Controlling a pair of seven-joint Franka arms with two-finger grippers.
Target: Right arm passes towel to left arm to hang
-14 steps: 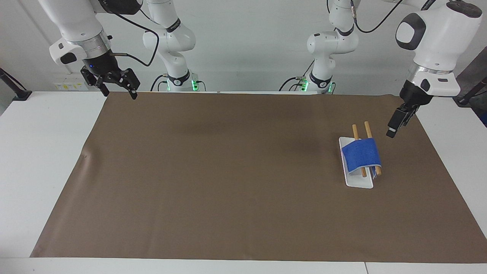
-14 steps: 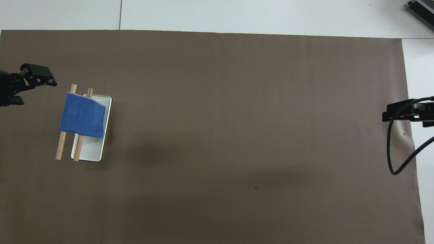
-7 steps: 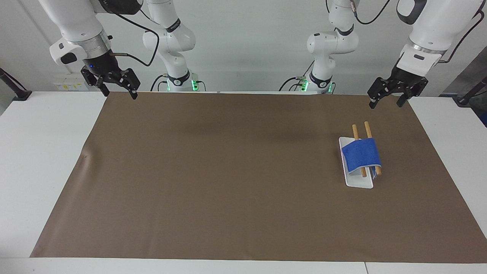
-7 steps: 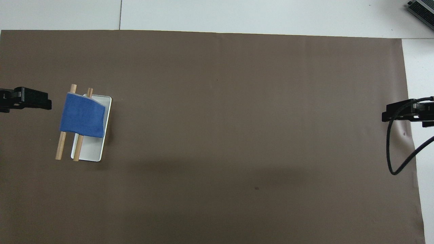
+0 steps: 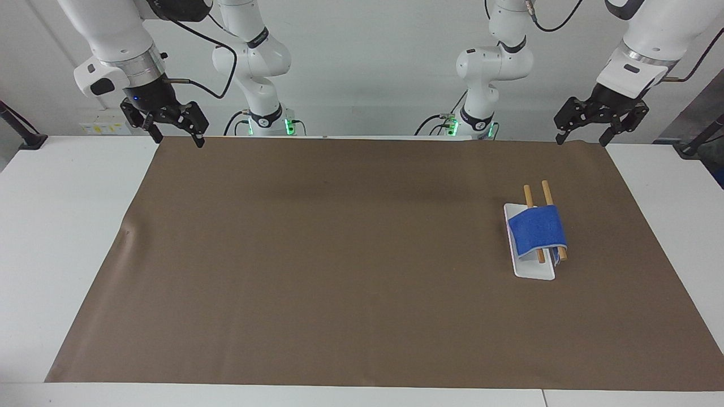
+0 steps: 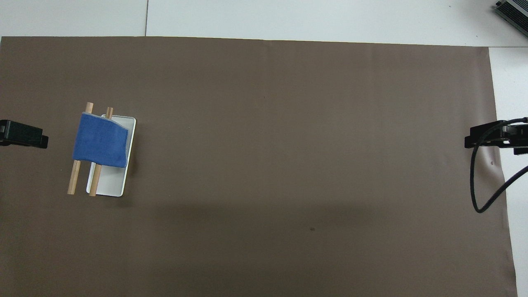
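Facing view: blue microfibre towel [image 5: 537, 228] draped on wooden-rod rack [image 5: 529, 196]; both claws, left gripper [image 5: 599, 115] and right gripper [image 5: 166, 120], spread, empty; I'd park them clear of it.

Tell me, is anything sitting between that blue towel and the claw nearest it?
Nothing visible. The towel is draped over two wooden rods on a white tray. The left gripper hangs open above the mat's edge, with only bare mat between them.

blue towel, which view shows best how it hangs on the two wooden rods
The facing view: the towel drapes over both wooden rods, its lower edge hanging down toward the white base. The overhead view shows only its flat top lying across the rods, not the hanging edge.
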